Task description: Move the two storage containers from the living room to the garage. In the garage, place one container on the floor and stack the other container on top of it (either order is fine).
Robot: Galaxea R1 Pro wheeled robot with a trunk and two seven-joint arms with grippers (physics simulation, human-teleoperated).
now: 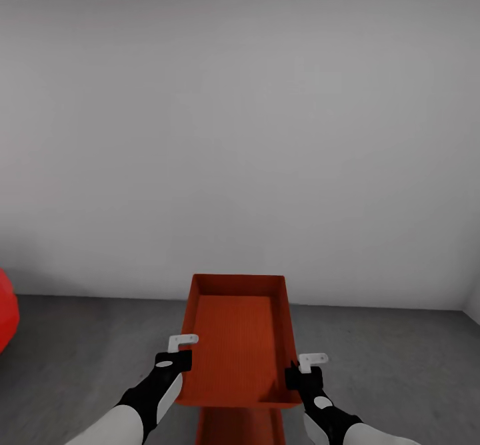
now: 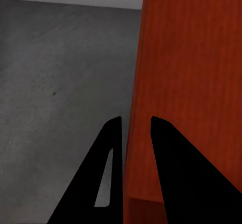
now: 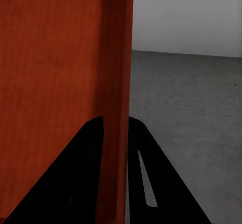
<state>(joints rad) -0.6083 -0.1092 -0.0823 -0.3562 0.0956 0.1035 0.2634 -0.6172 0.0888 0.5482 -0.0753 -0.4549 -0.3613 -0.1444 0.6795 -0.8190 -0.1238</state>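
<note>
An orange-red storage container [image 1: 239, 338] is held level over the dark grey garage floor [image 1: 400, 352], long axis pointing away from me. My left gripper [image 1: 183, 358] is shut on its left side wall, and my right gripper [image 1: 293, 373] is shut on its right side wall. In the left wrist view the black fingers [image 2: 113, 148] straddle the thin wall [image 2: 138, 108]. The right wrist view shows the same pinch by the right gripper [image 3: 116, 119] on the wall [image 3: 117, 58]. A second container [image 1: 240, 428] peeks out directly beneath the held one, close to me; whether the two touch cannot be told.
A plain white wall [image 1: 240, 132] stands a short way ahead. A red rounded object shows at the far left edge. Grey concrete spreads to both sides of the containers, and a wall corner sits at the far right.
</note>
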